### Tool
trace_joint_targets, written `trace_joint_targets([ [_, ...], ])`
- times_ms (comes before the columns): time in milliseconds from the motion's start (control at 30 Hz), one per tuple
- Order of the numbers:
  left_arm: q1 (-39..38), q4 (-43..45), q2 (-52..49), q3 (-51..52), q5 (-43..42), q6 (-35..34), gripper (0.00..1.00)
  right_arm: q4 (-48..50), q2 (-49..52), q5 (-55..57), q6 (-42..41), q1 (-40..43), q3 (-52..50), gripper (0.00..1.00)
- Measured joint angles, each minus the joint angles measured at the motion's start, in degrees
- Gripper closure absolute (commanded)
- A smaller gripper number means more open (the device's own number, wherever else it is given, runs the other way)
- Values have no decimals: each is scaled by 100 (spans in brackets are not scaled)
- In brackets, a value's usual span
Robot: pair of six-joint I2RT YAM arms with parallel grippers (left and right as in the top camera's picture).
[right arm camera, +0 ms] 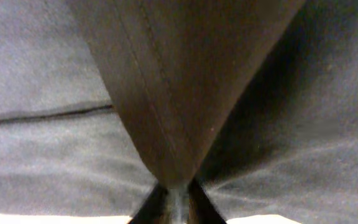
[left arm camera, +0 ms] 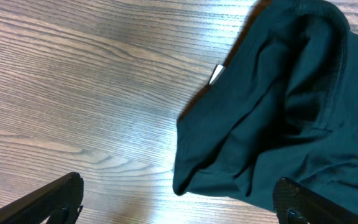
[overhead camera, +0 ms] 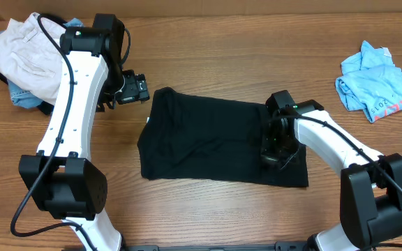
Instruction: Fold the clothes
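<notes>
In the far left corner of the bench point(overhead camera: 208, 42) lay a heap of cream trousers point(overhead camera: 26, 52), with a scrap of blue denim point(overhead camera: 21, 97) showing under it. Just beside that heap the left pincer point(overhead camera: 135, 88) hung over bare wood, short of the cloth. In its wrist view the left pincer point(left arm camera: 178, 186) had its two dark fingers point(left arm camera: 48, 202) spread as wide as the frame, with nothing between them but wood grain and the nearest lip of fabric.

The black T-shirt point(overhead camera: 208, 139) lay in the middle of the bench as a rough, flat rectangle, long side running left to right. It was plain and soft, with no print. Its left end was slightly wider and rumpled. Close up, that end of the black T-shirt point(left arm camera: 278, 106) showed layers lapped over one another, a stitched hem curving along one fold, and a small white label point(left arm camera: 216, 73) peeping out at the edge.

The right pincer point(overhead camera: 278, 150) sat on the shirt's right end, near its front right corner. In its wrist view the right pincer point(right arm camera: 176, 202) was closed tight on a ridge of the black T-shirt point(right arm camera: 166, 93), a double line of stitching running up the pinched cloth.

Toward the far right corner lay a crumpled light blue tee point(overhead camera: 379, 84) with red print, well apart from the shirt.
</notes>
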State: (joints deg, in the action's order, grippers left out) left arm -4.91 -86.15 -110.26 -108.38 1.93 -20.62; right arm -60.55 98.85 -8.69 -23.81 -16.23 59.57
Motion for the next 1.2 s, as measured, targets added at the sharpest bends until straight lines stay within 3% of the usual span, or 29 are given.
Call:
trace_joint_targets([
  [67,0,2,0,0,0,0,0,-79,0,-160,2,0,0,79],
  [100,0,0,0,0,0,0,0,-319,2,-223,0,0,72,66],
  [167,0,20,0,0,0,0,0,-640,20,-337,-9,0,382,14],
  [200,0,44,0,0,0,0,0,-693,20,-369,-11,0,636,3],
  [233,0,42,0,0,0,0,0,-608,20,-398,35,0,800,0],
  [367,0,57,0,0,0,2,0,-568,20,-144,96,282,879,0],
  [467,0,59,0,2,0,7,0,-533,20,-90,188,1384,879,0],
  [567,0,116,0,2,-2,7,0,-140,22,-656,1097,2524,800,0],
  [733,0,188,0,4,-212,9,0,861,11,-1554,1937,2573,210,0],
  [1100,0,127,0,9,-238,24,0,907,11,-839,1886,2573,83,0],
  [1200,0,125,0,9,-238,24,0,911,37,-918,1849,2573,79,6],
])
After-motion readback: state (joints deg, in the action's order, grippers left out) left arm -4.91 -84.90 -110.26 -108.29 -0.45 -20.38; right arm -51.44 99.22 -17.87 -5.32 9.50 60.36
